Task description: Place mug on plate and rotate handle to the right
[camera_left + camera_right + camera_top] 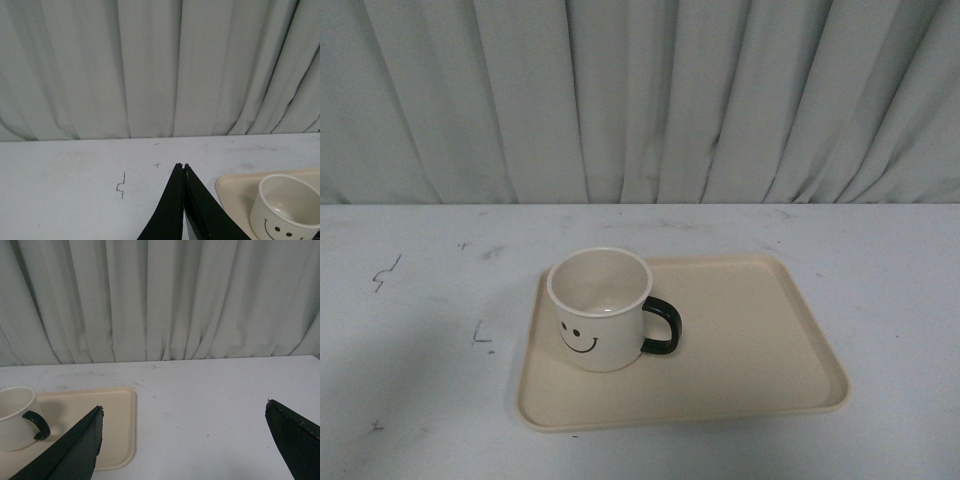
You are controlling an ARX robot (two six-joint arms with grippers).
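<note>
The cream mug (598, 310) with a black smiley face stands upright on the left part of the beige plate (760, 340). Its black handle (661, 327) points right. Neither gripper shows in the front view. In the left wrist view my left gripper (182, 166) is shut and empty, hovering over the table left of the plate (235, 192) and mug (287, 207). In the right wrist view my right gripper (184, 410) is open wide and empty, over the table right of the plate (117, 430); the mug (15, 417) and its handle (37, 424) show at the edge.
The white table (420, 300) carries small pen marks (385, 272) on its left side. A grey curtain (640, 100) hangs behind the table's far edge.
</note>
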